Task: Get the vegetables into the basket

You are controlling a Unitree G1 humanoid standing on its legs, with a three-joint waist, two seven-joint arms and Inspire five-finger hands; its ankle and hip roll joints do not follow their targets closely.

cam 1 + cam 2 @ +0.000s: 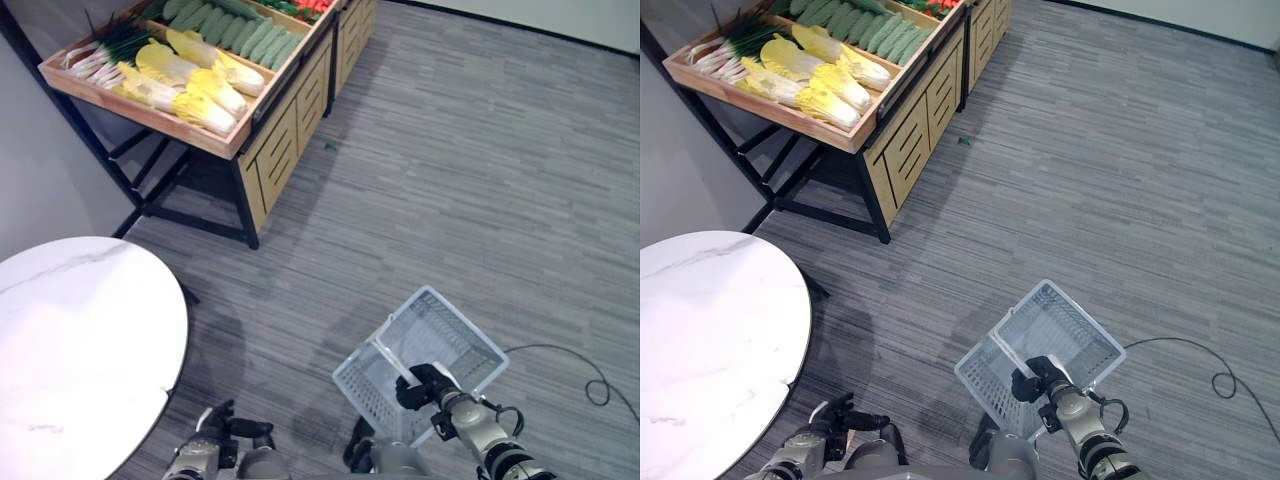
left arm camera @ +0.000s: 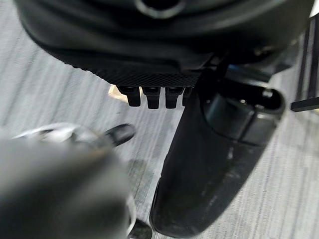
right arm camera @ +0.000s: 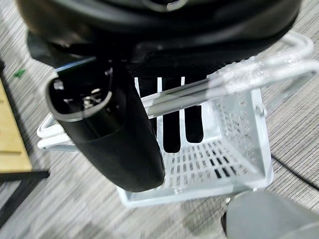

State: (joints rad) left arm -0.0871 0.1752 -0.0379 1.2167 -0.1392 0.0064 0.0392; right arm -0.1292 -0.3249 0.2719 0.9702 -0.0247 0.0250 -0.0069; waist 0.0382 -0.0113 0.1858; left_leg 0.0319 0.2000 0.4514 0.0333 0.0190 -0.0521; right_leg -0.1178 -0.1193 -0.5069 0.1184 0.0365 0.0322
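Right hand (image 1: 418,385) is curled round the white handle of the basket (image 1: 440,335), and my wrist view shows the fingers (image 3: 172,124) wrapped over that bar with the mesh floor of the basket bare below them. Nothing lies in it yet. It hangs tilted just in front of me, above the grey plank floor (image 1: 480,170).

Left hand (image 1: 228,420) sits low on my left with its fingers fully open and nothing in them, near the edge of the round white desk (image 1: 80,330).

What the coming move turns on, as I judge it, is that the vegetables lie well apart from both hands, far ahead and to my left. The yellow cabbages (image 1: 195,85) rest in the slanted wooden crate (image 1: 150,112) on its black stand, their long axes running along the crate's slope. Leeks (image 1: 105,52) sit at the crate's far left corner, cucumbers (image 1: 235,25) in the next compartment beyond. My free left hand is on the nearer side. The desk narrows the direct path there.
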